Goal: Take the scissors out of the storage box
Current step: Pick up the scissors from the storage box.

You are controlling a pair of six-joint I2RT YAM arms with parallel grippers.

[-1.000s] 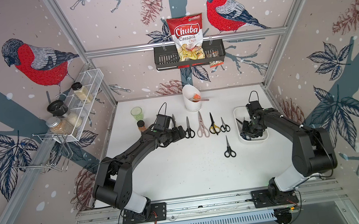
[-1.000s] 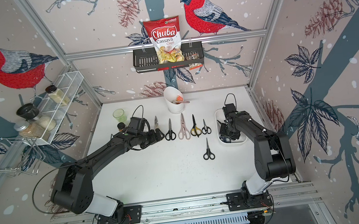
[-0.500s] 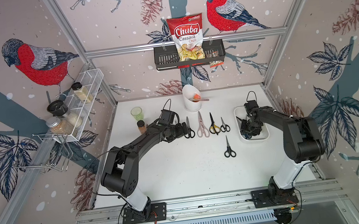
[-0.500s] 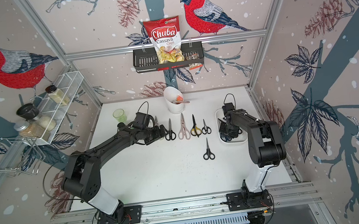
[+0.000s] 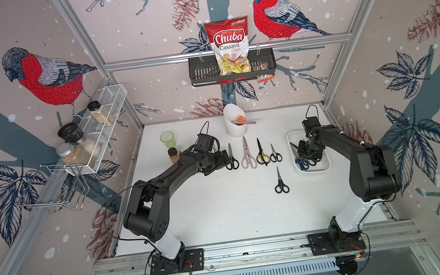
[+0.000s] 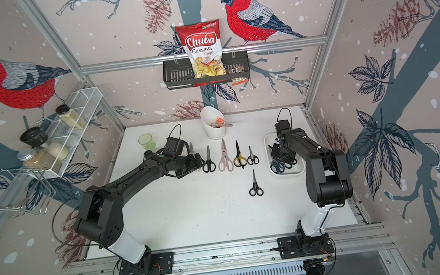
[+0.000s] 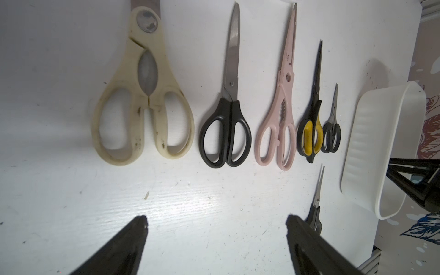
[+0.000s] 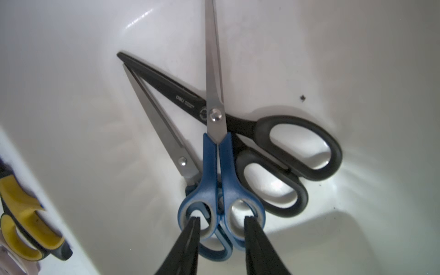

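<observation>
Six pairs are out of the storage box [image 5: 317, 169] and lie on the worktop [image 5: 222, 214]. Five sit side by side in a row with blades pointing at the back wall: the cream scissors [image 7: 142, 95], the black-handled scissors [image 7: 228, 102], the pink scissors [image 7: 281, 102], the yellow-black scissors [image 7: 313, 119] and a small black pair [image 7: 332, 128]. A second small black pair [image 5: 280, 182] lies alone, nearer the robot.

Three pairs are left in the box, which stands at the right side of the worktop. The blue scissors [image 8: 215, 142] are on top. Beneath them are another blue-handled pair [image 8: 162, 123] and the large black scissors [image 8: 259, 129], their blades crossing. By this count the job looks about two thirds done.

The right arm reaches forward with its elbow raised and its wrist bent down into the box. The right gripper [image 8: 221, 219] is partly apart, with one fingertip over each finger loop of the top blue pair and the joined handles between them. It does not look pressed onto the plastic yet, and the pair lies flat.

The left arm stretches forward and inward, low over the worktop. The left gripper [image 7: 216, 221] is wide apart and empty, just in front of the handles at the left end of the row.
</observation>
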